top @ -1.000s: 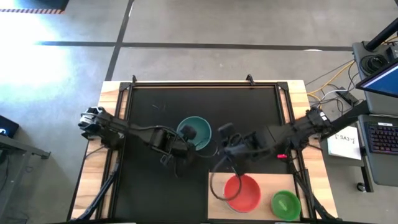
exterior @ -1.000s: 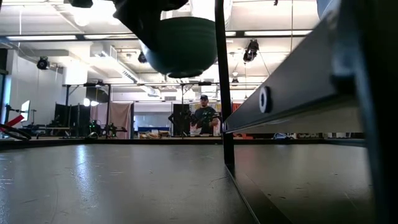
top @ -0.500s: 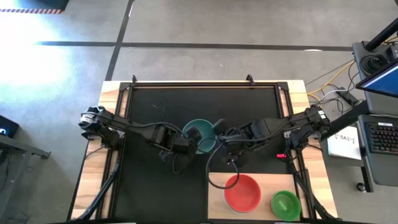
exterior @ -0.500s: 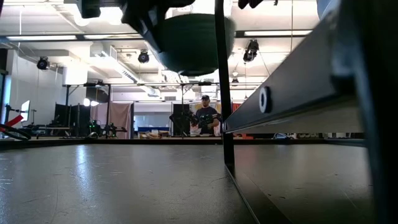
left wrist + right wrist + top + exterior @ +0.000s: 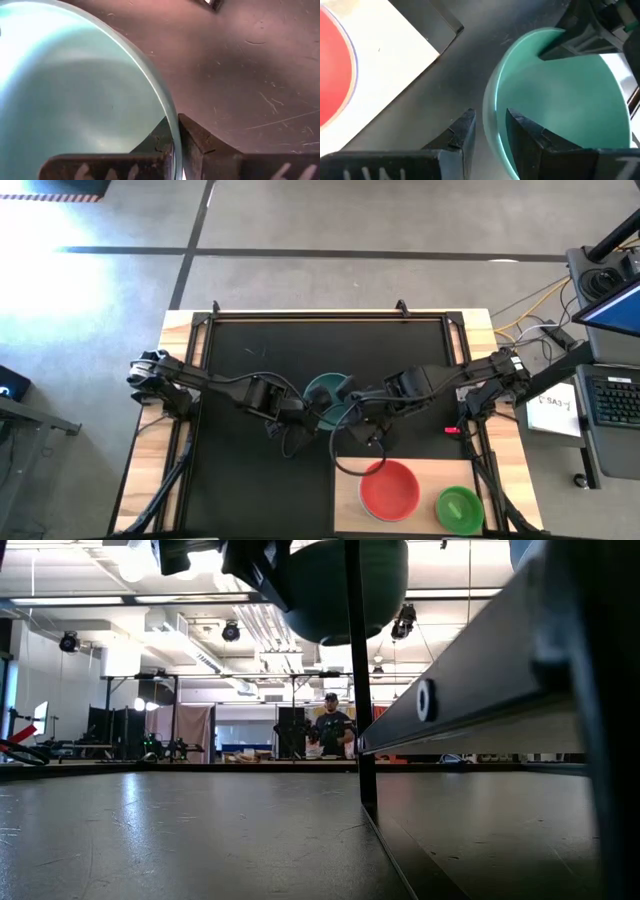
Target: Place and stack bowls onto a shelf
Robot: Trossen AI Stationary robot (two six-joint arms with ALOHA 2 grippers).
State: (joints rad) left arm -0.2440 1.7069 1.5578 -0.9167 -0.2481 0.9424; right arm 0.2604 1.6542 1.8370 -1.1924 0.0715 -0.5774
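The teal-green bowl (image 5: 325,390) hangs in the air above the black mat's middle, clear of the table in the low view (image 5: 345,590). My left gripper (image 5: 302,408) is shut on the bowl's left rim. My right gripper (image 5: 352,404) is open at the bowl's right rim (image 5: 492,115), with one finger (image 5: 525,132) inside the bowl (image 5: 560,100) and the other (image 5: 465,130) outside, and a gap shows on both sides. The shelf (image 5: 430,475), a light wooden board, lies at the near right. On it sit a red bowl (image 5: 390,492) and a green bowl (image 5: 459,508). My left gripper pinches the teal-green bowl's rim (image 5: 174,131), one finger (image 5: 159,137) inside the bowl and one (image 5: 197,137) outside. It comes from the table's left side. The bowl is lifted clear of the mat, opening upward.
A black cable loop (image 5: 348,458) hangs from my right arm over the shelf's left edge. The red bowl (image 5: 332,75) and the shelf corner (image 5: 400,55) lie close to my right gripper. Bare black mat (image 5: 300,345) stretches toward the far edge. A person stands far behind the table (image 5: 328,730).
My left gripper has carried the teal-green bowl up and toward the table's right. My right gripper has moved away from the shelf toward the far edge and left, until its open fingers stand on either side of the bowl's right rim.
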